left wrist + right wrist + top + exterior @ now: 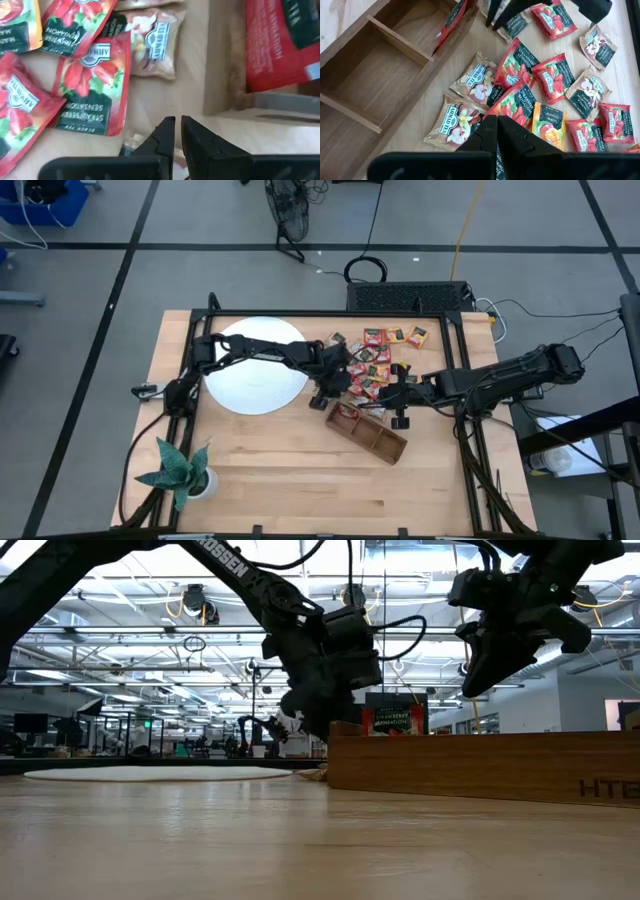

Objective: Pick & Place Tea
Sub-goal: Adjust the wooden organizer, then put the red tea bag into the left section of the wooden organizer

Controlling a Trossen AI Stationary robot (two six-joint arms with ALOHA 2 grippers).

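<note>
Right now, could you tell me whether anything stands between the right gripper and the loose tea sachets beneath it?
Nothing visible does: the right gripper hangs shut directly over the tea sachets, beside the wooden tray.

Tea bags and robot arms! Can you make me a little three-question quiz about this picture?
1. True or false: a red sachet already lies in the wooden tray.
2. Which big flat thing lies under the left arm: A white disc, B blue bowl, C black tray?
3. Fill in: the potted ____ stands at the table's corner.

Key: 1 true; 2 A; 3 plant.
</note>
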